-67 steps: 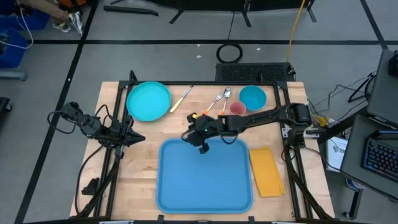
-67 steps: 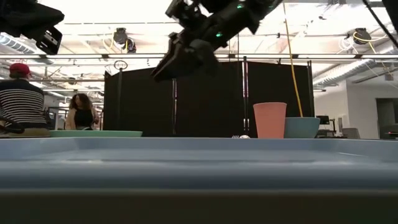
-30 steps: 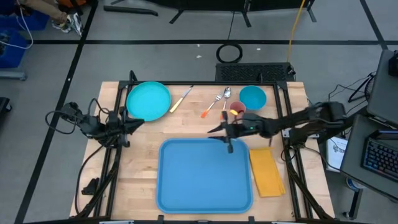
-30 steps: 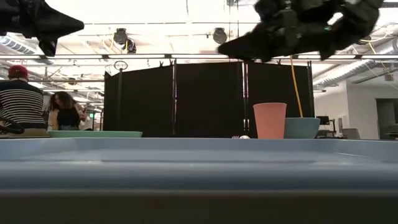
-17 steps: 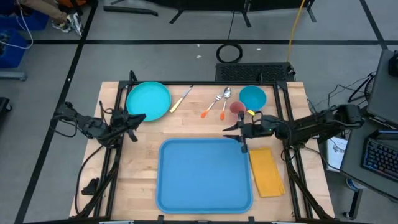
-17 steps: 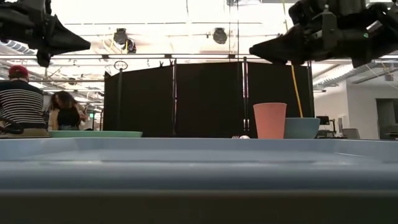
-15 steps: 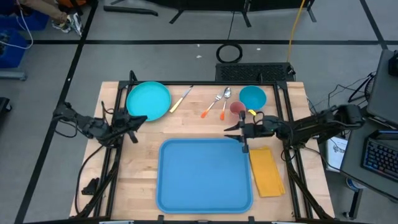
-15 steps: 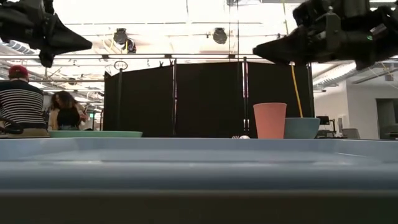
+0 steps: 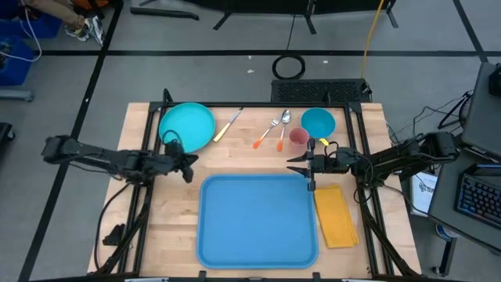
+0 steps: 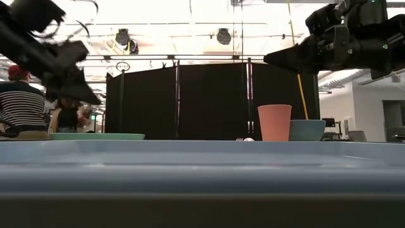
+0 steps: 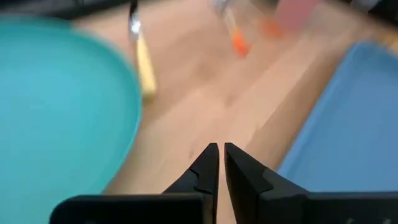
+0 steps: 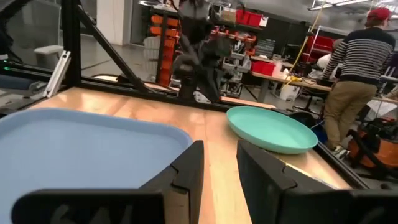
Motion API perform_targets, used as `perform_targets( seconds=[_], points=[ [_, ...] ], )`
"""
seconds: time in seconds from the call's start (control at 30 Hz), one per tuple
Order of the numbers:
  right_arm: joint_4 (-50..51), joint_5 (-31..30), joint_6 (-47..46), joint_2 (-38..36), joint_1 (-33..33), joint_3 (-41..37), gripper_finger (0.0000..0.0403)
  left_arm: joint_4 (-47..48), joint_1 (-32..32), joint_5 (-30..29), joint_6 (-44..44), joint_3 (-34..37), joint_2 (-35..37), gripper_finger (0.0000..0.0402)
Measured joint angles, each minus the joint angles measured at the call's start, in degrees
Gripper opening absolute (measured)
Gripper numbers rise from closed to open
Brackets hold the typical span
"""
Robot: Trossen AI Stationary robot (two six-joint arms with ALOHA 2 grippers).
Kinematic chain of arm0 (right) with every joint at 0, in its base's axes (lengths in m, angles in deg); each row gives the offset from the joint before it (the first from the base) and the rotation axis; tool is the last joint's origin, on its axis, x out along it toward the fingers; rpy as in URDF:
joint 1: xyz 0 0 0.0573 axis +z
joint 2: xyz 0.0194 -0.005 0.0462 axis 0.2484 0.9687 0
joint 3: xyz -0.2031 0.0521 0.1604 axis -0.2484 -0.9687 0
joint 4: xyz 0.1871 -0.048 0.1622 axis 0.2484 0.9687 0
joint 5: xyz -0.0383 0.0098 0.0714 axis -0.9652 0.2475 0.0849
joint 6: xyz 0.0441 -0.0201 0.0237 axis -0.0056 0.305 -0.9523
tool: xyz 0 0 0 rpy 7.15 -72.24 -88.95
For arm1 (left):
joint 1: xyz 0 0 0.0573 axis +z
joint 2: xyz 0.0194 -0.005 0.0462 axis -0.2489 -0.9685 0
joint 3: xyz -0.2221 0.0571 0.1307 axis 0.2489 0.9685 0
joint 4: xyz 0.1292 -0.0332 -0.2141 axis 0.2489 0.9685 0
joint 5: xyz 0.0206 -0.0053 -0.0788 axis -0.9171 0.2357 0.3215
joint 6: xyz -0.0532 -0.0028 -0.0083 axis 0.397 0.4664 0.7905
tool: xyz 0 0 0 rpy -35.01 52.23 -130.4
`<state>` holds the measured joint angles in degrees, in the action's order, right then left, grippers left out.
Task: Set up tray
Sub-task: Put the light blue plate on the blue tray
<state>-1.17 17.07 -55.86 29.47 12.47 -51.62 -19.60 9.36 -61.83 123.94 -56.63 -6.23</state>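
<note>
Desk (image 9: 172, 211): the high view alone shows the whole wooden top with everything laid out on it; the low view shows only a strip along its near edge.
Tray (image 9: 258, 219): lies flat at the near middle of the desk, nothing on it; in the low view its rim (image 10: 202, 155) fills the foreground and hides the desk surface behind.
Plate (image 9: 187, 126): turquoise, at the far left corner; blurred in the left wrist view (image 11: 56, 112), sharp in the right wrist view (image 12: 273, 129).
Napkin (image 9: 337, 215): yellow-orange, just beside the tray's right edge; seen only from above.
Bowl (image 9: 318, 122) and cup (image 9: 298, 137): close together at the far right; the low view shows them upright, side by side.
Cutlery (image 9: 274, 129): spoon, fork and knife between plate and bowl, easy to tell apart from above.
Left tool (image 9: 186, 164): over bare wood between plate and tray, fingers (image 11: 202, 171) nearly together, holding nothing.
Right tool (image 9: 304, 166): at the tray's far right corner, fingers (image 12: 186, 171) narrowly parted, nothing between them.
People: two beyond the desk in the low view, one in a striped top.
</note>
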Motion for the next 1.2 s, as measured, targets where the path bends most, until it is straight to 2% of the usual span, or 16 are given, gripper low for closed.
perform_targets(
  seconds=[0.13,0.33,0.43,0.53,0.8,1.0,1.2],
  points=[
    [-0.5,-0.1,0.6,0.0,0.0,0.0,0.0086,-0.1,5.7,2.4,-1.7,-0.1,-3.2,0.0074],
    [-1.0,-0.2,0.8,0.0,0.0,0.0,0.0086,-3.9,11.2,10.0,-10.5,-0.1,-4.8,0.0157],
    [-1.0,-0.3,0.8,0.0,0.0,0.0,0.0086,-0.2,12.9,14.0,-14.5,-1.8,-7.3,0.0187],
    [-1.0,-0.4,0.8,0.0,0.0,0.0,0.0086,5.0,13.8,14.7,-15.1,-5.0,-10.9,0.0205],
    [-0.3,-1.7,0.4,0.0,-0.8,0.0,0.0086,14.9,18.0,12.3,-22.8,-15.1,-19.6,0.0218],
    [0.2,-1.6,0.3,0.0,-0.8,0.0,0.0086,18.6,23.9,18.5,-21.2,-20.2,-26.8,0.0219],
    [0.2,-1.5,-0.2,0.0,-0.8,0.0,0.0086,18.4,27.2,20.5,-24.6,-23.1,-33.2,0.0219]
  ],
)
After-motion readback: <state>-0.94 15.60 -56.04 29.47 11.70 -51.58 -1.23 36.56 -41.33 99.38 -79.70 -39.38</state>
